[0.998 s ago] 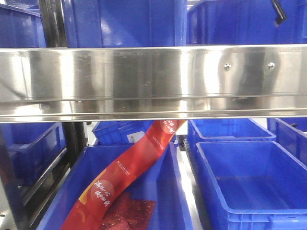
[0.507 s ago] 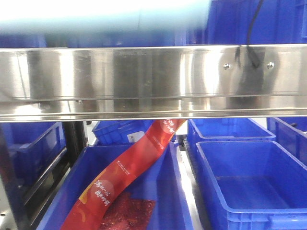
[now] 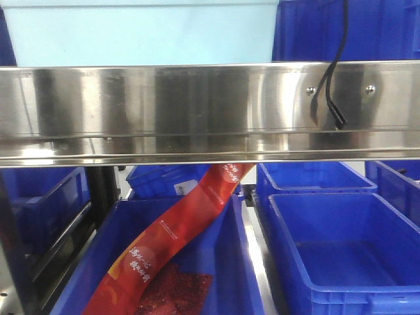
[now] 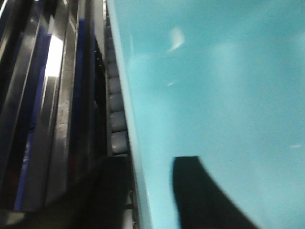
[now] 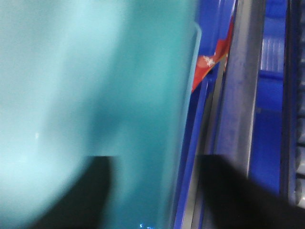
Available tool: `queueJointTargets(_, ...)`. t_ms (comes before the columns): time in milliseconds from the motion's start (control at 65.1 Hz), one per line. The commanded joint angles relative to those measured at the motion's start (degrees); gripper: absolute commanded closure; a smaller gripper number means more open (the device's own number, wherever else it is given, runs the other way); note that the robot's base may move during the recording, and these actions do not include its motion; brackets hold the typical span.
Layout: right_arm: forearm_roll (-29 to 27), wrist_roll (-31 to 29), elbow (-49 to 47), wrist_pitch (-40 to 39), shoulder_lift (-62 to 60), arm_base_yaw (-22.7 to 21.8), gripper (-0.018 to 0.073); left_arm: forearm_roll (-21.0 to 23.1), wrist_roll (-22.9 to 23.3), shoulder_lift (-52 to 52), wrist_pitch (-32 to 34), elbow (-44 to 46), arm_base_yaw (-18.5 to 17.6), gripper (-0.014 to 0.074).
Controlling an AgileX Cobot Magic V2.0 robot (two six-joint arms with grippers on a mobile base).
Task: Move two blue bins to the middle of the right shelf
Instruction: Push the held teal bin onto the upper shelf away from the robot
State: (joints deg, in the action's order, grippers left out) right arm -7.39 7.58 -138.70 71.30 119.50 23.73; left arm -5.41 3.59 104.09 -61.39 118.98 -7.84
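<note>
A pale blue bin (image 3: 144, 33) fills the upper left of the front view, above the steel shelf beam (image 3: 197, 111). In the left wrist view its wall (image 4: 214, 86) runs up the frame. My left gripper (image 4: 150, 191) straddles that wall's edge, one dark finger outside and one inside. In the right wrist view the same bin (image 5: 95, 71) is blurred, and my right gripper (image 5: 157, 191) straddles its other wall. Both grippers hold the bin by its walls. Neither gripper shows in the front view.
A dark blue bin (image 3: 367, 29) stands at the upper right behind a hanging black cable (image 3: 326, 92). Below the beam are an empty blue bin (image 3: 341, 256) and a blue bin (image 3: 236, 262) holding red packaging (image 3: 177, 236). Grey shelf rollers (image 4: 116, 119) run beside the bin.
The pale blue bin has come into the front view from the top, covering the dark blue bins at the upper left. The black cable has swung down across the beam.
</note>
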Motion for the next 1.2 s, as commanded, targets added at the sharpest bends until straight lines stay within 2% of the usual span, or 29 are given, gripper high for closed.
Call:
queueJointTargets(0,1.4,0.4,-0.6,-1.3,-0.7,-0.1,-0.0017,0.8,-0.4,-0.9,-0.2,0.4,-0.1,0.0209)
queueJointTargets(77,1.7,0.4,-0.6,-1.3,-1.1,-0.2,-0.0003,0.5,-0.4,-1.1,-1.2,0.8,-0.1,0.0035)
queueJointTargets(123,1.7,0.4,-0.6,-1.3,-1.5,-0.3,0.0001,0.5,-0.4,-1.4,-1.7,0.8,-0.1,-0.0027)
queueJointTargets(338,4.6,0.4,-0.6,-1.3,-5.7,-0.4,0.0004,0.2,-0.1,-5.7,-3.2,0.8,-0.1,0.0017)
queueJointTargets(399,5.0,0.4,-0.6,-1.3,-7.3,-0.4,0.0043,0.2,0.0,-7.1,-4.3,0.8,-0.1,0.0017)
queueJointTargets(476,5.1,0.4,-0.6,-1.3,-9.3,-0.4,0.0143,0.2,0.0,-8.7,-5.7,0.8,-0.1,0.0023)
queueJointTargets(537,5.4,0.4,-0.6,-1.3,-11.1,-0.4,0.0275,0.2,0.0,-10.0,-6.7,0.8,-0.1,0.0062)
queueJointTargets(599,5.6,0.4,-0.6,-1.3,-12.6,-0.4,0.041,0.2,0.0,-11.5,-7.1,0.5,-0.1,0.0147)
queueJointTargets(676,7.8,0.4,-0.6,-1.3,-14.3,-0.4,0.059,0.2,0.4,-14.0,-7.2,-0.7,-0.1,0.0326)
queueJointTargets(768,11.9,0.4,-0.4,-1.3,-15.8,-0.4,0.0725,0.2,1.5,-17.6,-6.1,-4.4,-0.1,0.0569)
queueJointTargets(829,14.0,0.4,-0.4,-1.3,-16.5,-0.4,0.0721,0.2,1.6,-20.5,-4.1,-8.6,-0.1,0.0709)
queueJointTargets(1029,14.4,0.3,1.7,-1.3,-17.4,-0.4,0.0721,0.2,3.2,-31.6,9.4,-26.7,-0.1,0.0707)
queueJointTargets(1182,15.0,0.3,8.7,-2.3,-17.5,-0.4,0.0721,0.2,3.3,-40.5,20.8,-40.0,-0.1,0.0707)
